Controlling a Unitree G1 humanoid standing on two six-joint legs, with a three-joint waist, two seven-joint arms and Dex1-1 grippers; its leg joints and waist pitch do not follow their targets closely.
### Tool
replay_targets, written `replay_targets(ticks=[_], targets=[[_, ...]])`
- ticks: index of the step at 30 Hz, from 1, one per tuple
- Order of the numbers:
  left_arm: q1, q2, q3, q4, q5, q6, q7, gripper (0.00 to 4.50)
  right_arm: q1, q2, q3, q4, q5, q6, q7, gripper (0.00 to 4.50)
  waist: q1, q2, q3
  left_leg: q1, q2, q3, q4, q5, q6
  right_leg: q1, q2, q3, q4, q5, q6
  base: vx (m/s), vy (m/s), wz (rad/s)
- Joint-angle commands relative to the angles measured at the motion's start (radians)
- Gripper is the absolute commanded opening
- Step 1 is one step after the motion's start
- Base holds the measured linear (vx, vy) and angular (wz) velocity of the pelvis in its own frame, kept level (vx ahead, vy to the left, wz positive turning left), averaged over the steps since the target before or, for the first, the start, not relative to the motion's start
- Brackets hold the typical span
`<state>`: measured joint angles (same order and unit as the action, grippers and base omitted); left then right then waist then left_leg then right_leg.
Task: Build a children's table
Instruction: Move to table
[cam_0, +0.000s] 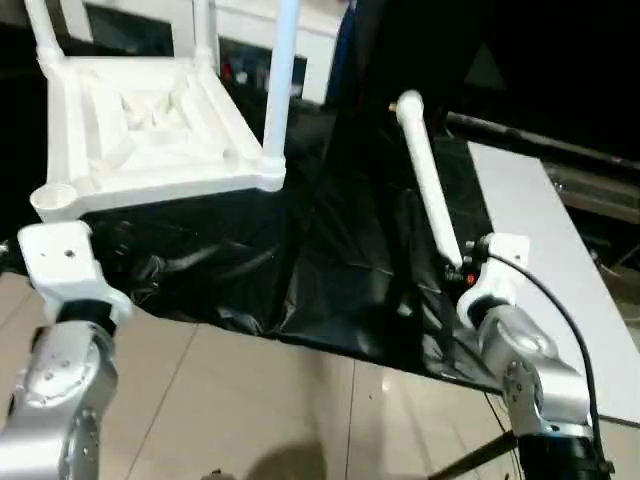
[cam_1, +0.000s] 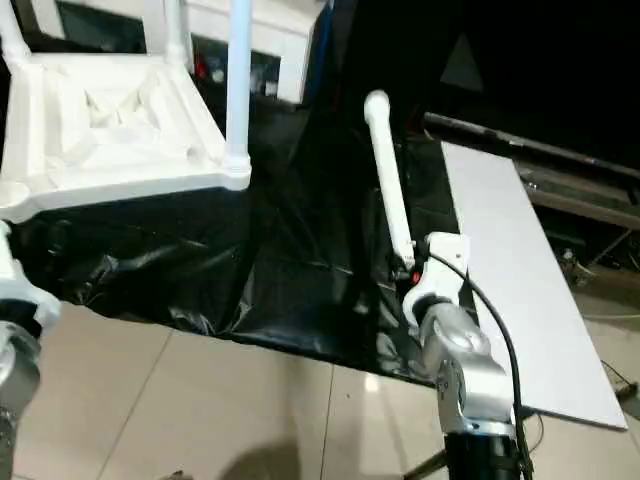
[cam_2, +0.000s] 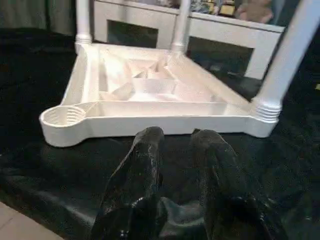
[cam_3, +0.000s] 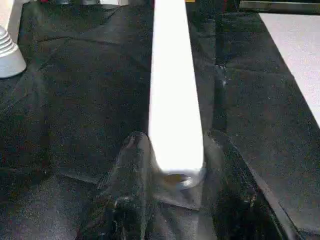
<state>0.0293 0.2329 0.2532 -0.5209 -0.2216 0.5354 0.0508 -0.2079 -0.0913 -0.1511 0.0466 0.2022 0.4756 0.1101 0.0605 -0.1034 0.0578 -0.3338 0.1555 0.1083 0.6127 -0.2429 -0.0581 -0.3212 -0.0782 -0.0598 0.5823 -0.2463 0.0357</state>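
The right claw (cam_3: 175, 165) is clamped on a loose round tapering white plastic leg (cam_0: 428, 180). The left claw (cam_2: 175, 145), fingers apart, faces the upturned white ribbed plastic tabletop (cam_2: 150, 95).

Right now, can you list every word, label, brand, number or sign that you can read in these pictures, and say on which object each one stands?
None can be read.
The upturned table top, its legs and the loose leg in the right gripper carry no print.
The long white board is blank.
Small coloured items behind the cabinet glass are too blurred to read.
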Motion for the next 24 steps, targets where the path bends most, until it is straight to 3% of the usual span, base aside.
replay_targets(ticks=[1,2,3,4,6,7,8,9,10,11,12,13,14,16,17,18,19,20,21,22,23,24], targets=[[-0.013,-0.005,-0.025,-0.015,-0.004,0.006,-0.013,1.22,-0.015,-0.015,-0.026,-0.005,0.004,-0.022,0.001,1.17,-0.010,0.040,-0.015,0.059,0.046,-0.011,-0.109,-0.738,-0.065,0.003,-0.047,-0.020,-0.134,-0.730,-0.059,0.000,0.000,0.00],[-0.014,-0.004,-0.024,-0.014,-0.004,0.005,-0.014,1.22,-0.015,-0.015,-0.025,-0.005,0.004,-0.022,0.001,1.17,-0.015,0.037,-0.021,0.047,0.055,-0.012,-0.129,-0.733,-0.060,0.037,-0.042,-0.026,-0.118,-0.632,-0.055,0.000,0.000,0.00],[-0.021,-0.003,-0.019,-0.006,-0.006,0.005,-0.018,1.22,-0.015,-0.013,-0.019,-0.005,0.006,-0.025,0.003,1.17,-0.016,0.047,-0.023,0.051,0.055,-0.009,-0.138,-0.734,-0.057,0.043,-0.040,-0.030,-0.115,-0.582,-0.061,0.000,0.000,0.00],[-0.021,-0.003,-0.019,-0.006,-0.006,0.005,-0.018,1.22,-0.015,-0.013,-0.019,-0.005,0.006,-0.025,0.003,1.17,-0.021,0.034,-0.029,0.047,0.059,-0.010,-0.139,-0.700,-0.045,0.050,-0.044,-0.024,-0.110,-0.542,-0.063,0.061,-0.013,-0.14],[-0.031,0.005,-0.015,0.005,-0.005,0.005,-0.023,1.22,-0.016,-0.010,-0.017,-0.005,0.007,-0.028,0.002,1.17,-0.013,0.033,-0.026,0.042,0.046,0.012,-0.131,-0.569,-0.026,0.059,-0.062,-0.005,-0.131,-0.575,-0.091,0.080,-0.023,-0.13],[-0.033,0.007,-0.015,0.007,-0.005,0.005,-0.024,1.22,-0.016,-0.010,-0.017,-0.004,0.007,-0.028,0.001,1.17,-0.003,0.035,-0.033,0.037,0.040,0.025,-0.128,-0.468,-0.007,0.071,-0.065,0.008,-0.135,-0.572,-0.107,0.084,-0.015,-0.02],[-0.038,0.009,-0.014,0.014,-0.004,0.003,-0.026,1.22,-0.016,-0.009,-0.017,-0.003,0.006,-0.030,0.000,1.17,0.000,0.037,-0.038,0.033,0.040,0.029,-0.130,-0.411,0.002,0.081,-0.063,0.011,-0.131,-0.540,-0.118,0.114,-0.008,0.01],[-0.041,0.010,-0.013,0.017,-0.004,0.003,-0.028,1.22,-0.015,-0.008,-0.017,-0.002,0.006,-0.033,-0.001,1.17,0.004,0.039,-0.046,0.034,0.040,0.032,-0.133,-0.316,0.021,0.087,-0.051,0.010,-0.119,-0.435,-0.138,0.114,-0.008,0.01],[-0.044,0.011,-0.014,0.020,-0.004,0.004,-0.029,1.22,-0.015,-0.008,-0.017,0.000,0.006,-0.035,-0.001,1.17,0.004,0.039,-0.051,0.037,0.040,0.031,-0.134,-0.275,0.032,0.089,-0.042,0.007,-0.109,-0.370,-0.146,0.148,-0.010,0.04],[-0.044,0.011,-0.014,0.021,-0.004,0.004,-0.030,1.22,-0.013,-0.008,-0.018,0.000,0.006,-0.036,-0.001,1.17,0.003,0.040,-0.062,0.056,0.039,0.027,-0.131,-0.194,0.065,0.084,-0.027,-0.001,-0.088,-0.230,-0.159,0.085,-0.005,0.03],[-0.046,0.011,-0.015,0.023,-0.003,0.004,-0.031,1.22,-0.013,-0.008,-0.017,0.001,0.006,-0.037,-0.001,1.17,-0.001,0.042,-0.069,0.080,0.032,0.016,-0.126,-0.099,0.120,0.078,-0.011,-0.004,-0.062,-0.092,-0.169,0.214,-0.028,0.05],[-0.053,0.012,-0.017,0.030,-0.001,0.002,-0.033,1.22,-0.012,-0.007,-0.016,0.003,0.005,-0.039,-0.001,1.17,0.003,0.036,-0.076,0.079,0.011,0.015,-0.108,0.022,0.181,0.091,-0.002,0.001,-0.053,0.014,-0.161,0.234,-0.031,0.08],[-0.053,0.012,-0.017,0.030,-0.001,0.002,-0.033,1.22,-0.012,-0.007,-0.016,0.003,0.005,-0.039,-0.001,1.17,0.007,0.034,-0.079,0.085,0.001,0.016,-0.098,0.078,0.213,0.092,0.005,0.004,-0.046,0.064,-0.153,0.335,-0.028,0.17],[-0.069,0.013,-0.022,0.047,0.003,-0.002,-0.036,1.22,-0.007,-0.005,-0.012,-0.001,0.003,-0.038,0.000,1.17,0.011,0.029,-0.088,0.112,-0.023,-0.005,-0.066,0.265,0.322,0.090,0.036,0.014,-0.007,0.216,-0.079,0.205,-0.011,0.17],[-0.071,0.014,-0.023,0.049,0.004,-0.003,-0.036,1.22,-0.006,-0.005,-0.011,-0.002,0.003,-0.038,0.000,1.17,0.019,0.019,-0.081,0.099,-0.044,-0.004,-0.050,0.291,0.343,0.106,0.049,0.032,0.001,0.272,-0.038,0.202,-0.023,0.18],[-0.072,0.014,-0.023,0.050,0.004,-0.003,-0.036,1.22,-0.006,-0.004,-0.011,-0.002,0.003,-0.038,0.000,1.17,0.025,0.012,-0.080,0.077,-0.062,0.002,-0.036,0.284,0.343,0.131,0.058,0.048,-0.001,0.305,-0.019,0.202,-0.023,0.18],[-0.072,0.014,-0.023,0.050,0.004,-0.003,-0.036,1.22,-0.006,-0.004,-0.011,-0.002,0.003,-0.038,0.000,1.17,0.050,0.000,-0.074,0.001,-0.112,0.027,-0.004,0.198,0.299,0.213,0.073,0.101,-0.018,0.421,0.012,0.192,0.006,0.19],[-0.080,0.013,-0.025,0.060,0.005,-0.007,-0.038,1.22,-0.004,-0.003,-0.009,-0.001,0.002,-0.041,0.000,1.17,0.073,0.001,-0.077,-0.034,-0.116,0.033,0.005,0.141,0.262,0.257,0.070,0.129,-0.018,0.518,0.026,0.186,0.052,0.35],[-0.091,0.013,-0.028,0.076,0.008,-0.013,-0.043,1.22,-0.001,0.000,-0.006,-0.001,-0.002,-0.047,-0.002,1.17,0.092,0.050,-0.074,-0.005,-0.069,0.017,-0.018,0.114,0.167,0.233,0.097,0.122,0.010,0.658,0.090,0.186,0.052,0.35],[-0.102,0.011,-0.032,0.092,0.011,-0.020,-0.046,1.22,0.002,0.004,-0.004,0.001,-0.005,-0.053,-0.004,1.17,-0.012,0.083,-0.098,0.277,0.081,-0.159,-0.032,0.443,0.324,-0.100,0.088,0.008,0.178,0.227,0.173,0.236,-0.053,0.01],[-0.112,0.010,-0.036,0.105,0.013,-0.026,-0.048,1.22,0.005,0.006,-0.003,0.001,-0.008,-0.058,-0.007,1.17,-0.034,0.063,-0.106,0.310,0.193,-0.237,-0.051,0.651,0.585,-0.184,-0.032,0.017,0.219,-0.219,0.126,0.139,-0.183,-0.41],[-0.115,0.010,-0.037,0.110,0.014,-0.027,-0.048,1.22,0.006,0.007,-0.002,0.001,-0.009,-0.059,-0.008,1.17,-0.027,0.055,-0.102,0.288,0.169,-0.219,-0.041,0.675,0.575,-0.206,-0.049,0.027,0.215,-0.189,0.080,0.139,-0.183,-0.41]])
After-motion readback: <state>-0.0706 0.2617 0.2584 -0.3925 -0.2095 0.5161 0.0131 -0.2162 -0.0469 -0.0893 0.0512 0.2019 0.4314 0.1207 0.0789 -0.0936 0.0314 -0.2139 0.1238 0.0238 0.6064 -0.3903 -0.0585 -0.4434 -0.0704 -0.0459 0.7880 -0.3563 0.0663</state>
